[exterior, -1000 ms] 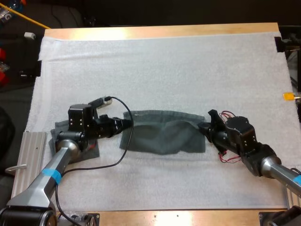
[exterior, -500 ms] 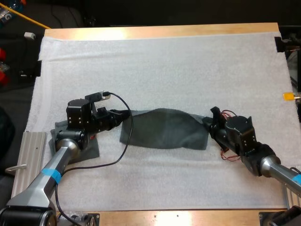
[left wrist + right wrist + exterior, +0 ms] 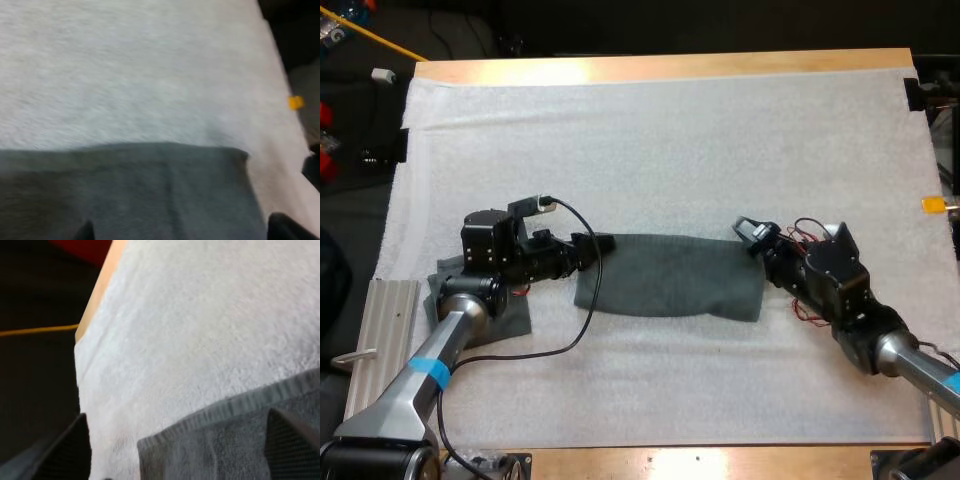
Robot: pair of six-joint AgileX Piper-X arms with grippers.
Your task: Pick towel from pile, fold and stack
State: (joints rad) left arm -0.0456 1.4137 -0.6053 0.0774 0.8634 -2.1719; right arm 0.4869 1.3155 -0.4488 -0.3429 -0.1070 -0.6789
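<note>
The dark towel (image 3: pixel 670 288) lies flat on the white mat (image 3: pixel 650 150), between the left gripper (image 3: pixel 595 250) and the right gripper (image 3: pixel 750 238), each spread wide at a far corner.

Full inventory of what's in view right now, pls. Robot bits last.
flat towel: 1, dark grey-green, spread out mid-mat between the two claws
second towel: 1, dark grey-green, near left of the mat, partly under the left arm
ribbed plate: 1, grey metal, just off the mat's near left edge
mat: 1, white, covers most of the table
table: 1, light wood, rim shows along the far and near sides
left claw: 1, black, open, at the flat towel's left end
right claw: 1, black, open, at the flat towel's far right corner
</note>
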